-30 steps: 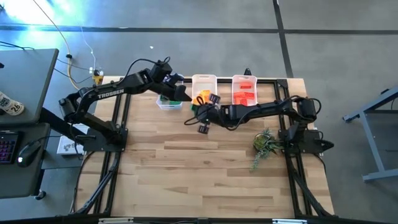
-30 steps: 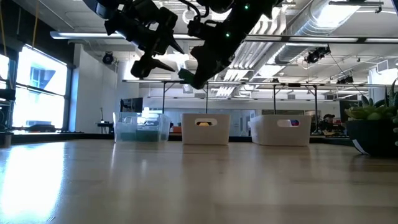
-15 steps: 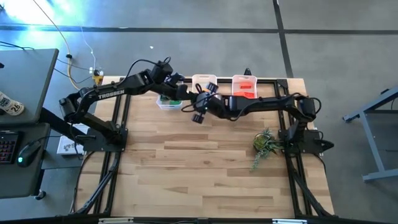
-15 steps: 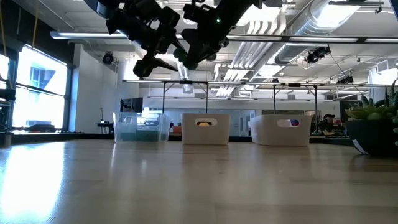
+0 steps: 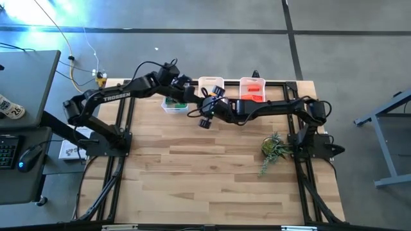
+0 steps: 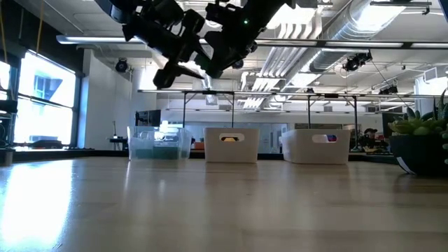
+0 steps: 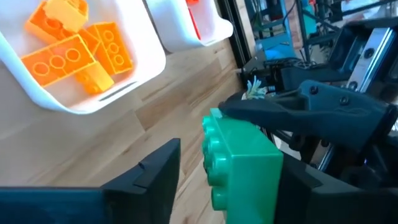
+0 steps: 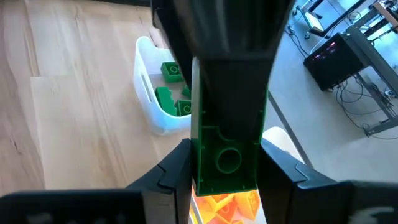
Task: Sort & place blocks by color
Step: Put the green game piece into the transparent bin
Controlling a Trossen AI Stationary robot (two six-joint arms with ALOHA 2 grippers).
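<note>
- Both arms meet in mid-air above the back of the desk (image 5: 212, 173), near the three bins: it looks like a handover.
- The right claw (image 8: 225, 163) is clamped on a green brick (image 8: 226, 146), one finger on each side, studs turned away from its camera.
- The left claw (image 7: 227, 171) is around the same green brick; one finger lies along its far side, the other stands apart from the near side, so it has no firm grip yet.
- Handover likely serves reach: the bin with green bricks (image 8: 155, 93) sits on the left arm's side.
- The middle bin (image 7: 134, 78) holds orange bricks (image 7: 81, 50); the far bin holds red bricks (image 5: 252, 94).
- A small plant (image 5: 275, 149) stands near the right arm's base, well clear.
- Judgement: the right claw should let go only after the left has closed.
</note>
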